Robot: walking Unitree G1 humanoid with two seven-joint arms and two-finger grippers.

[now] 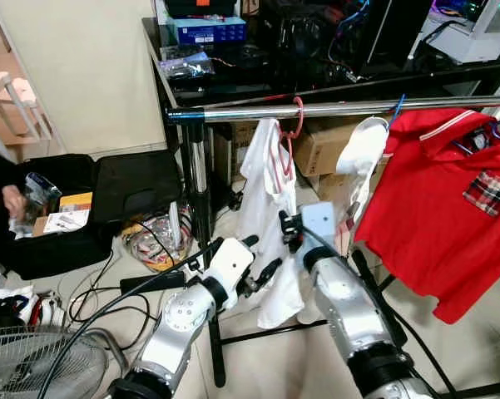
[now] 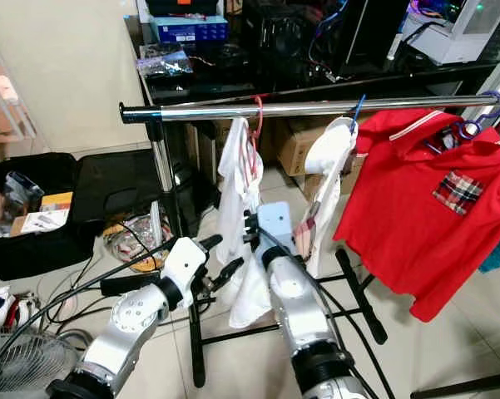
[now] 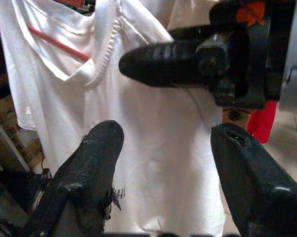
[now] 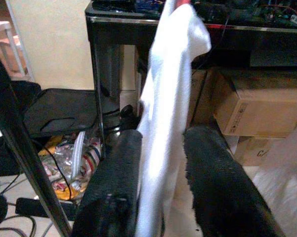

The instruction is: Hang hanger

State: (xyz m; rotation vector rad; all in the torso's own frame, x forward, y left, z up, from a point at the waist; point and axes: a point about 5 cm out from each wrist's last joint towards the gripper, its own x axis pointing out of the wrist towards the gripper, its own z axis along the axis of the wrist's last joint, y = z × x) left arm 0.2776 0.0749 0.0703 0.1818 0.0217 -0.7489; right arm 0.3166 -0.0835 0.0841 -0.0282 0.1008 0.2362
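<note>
Left eye view: white shirt [image 1: 266, 208] is hanging on a red hanger [image 1: 293, 125] from the rail [image 1: 333, 109]. Right gripper [image 4: 160, 192] is straddling its edge, unclenched; left gripper [image 3: 163, 163], at seven o'clock, is gaping empty

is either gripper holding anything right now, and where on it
The right gripper has the hanging white cotton shirt between its fingers at one side edge; whether they pinch it is unclear. The left gripper is open, holding nothing.

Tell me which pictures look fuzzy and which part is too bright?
In the right wrist view the white shirt between the right gripper fingers is soft and glary, nearly washed out. In the left wrist view the left gripper fingers are sharp and the shirt is evenly lit. In the left eye view the metal rail glints, and the red shirt is clear.
</note>
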